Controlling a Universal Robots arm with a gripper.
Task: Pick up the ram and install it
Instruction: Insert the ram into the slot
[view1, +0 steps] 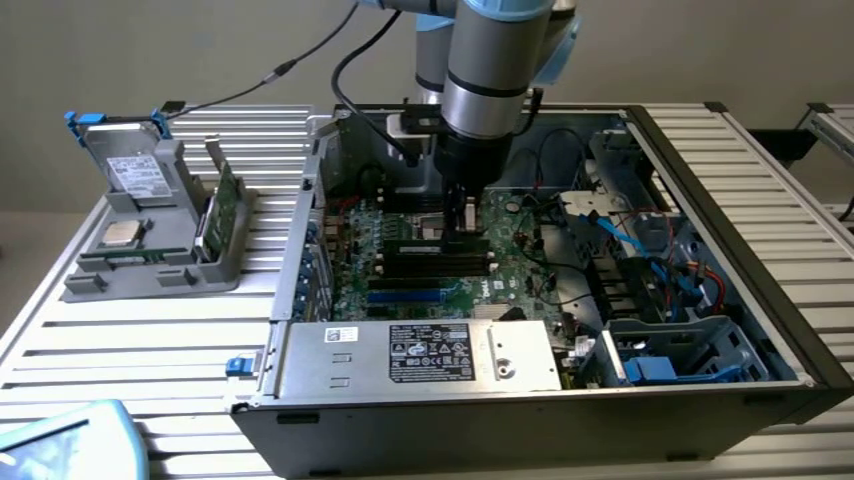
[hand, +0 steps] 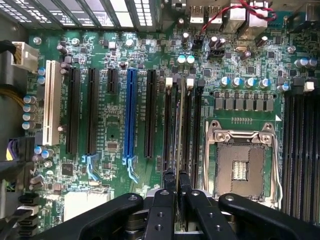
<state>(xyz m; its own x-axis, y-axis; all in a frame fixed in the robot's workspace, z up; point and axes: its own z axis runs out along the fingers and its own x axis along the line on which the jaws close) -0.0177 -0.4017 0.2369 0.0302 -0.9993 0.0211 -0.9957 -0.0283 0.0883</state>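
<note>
We see the holder (view1: 147, 270) at the exterior view's left of the case (view1: 787, 330), the ram (hand: 180, 125) pinched in the gripper (hand: 177, 175) over its motherboard (hand: 110, 125).

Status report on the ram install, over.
Gripper shut on the ram. Ram edge-on at the black memory slots, seating unclear. Empty CPU socket alongside, apart from it.

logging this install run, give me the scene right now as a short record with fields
gripper: shut on the ram, inside the open computer case
ram: edge-on in the grip, lined up along the black memory slots beside the empty processor socket
seated in slot: cannot tell
grey holder: on the table at the exterior view's left of the case, with a silver processor chip and a green card
</note>
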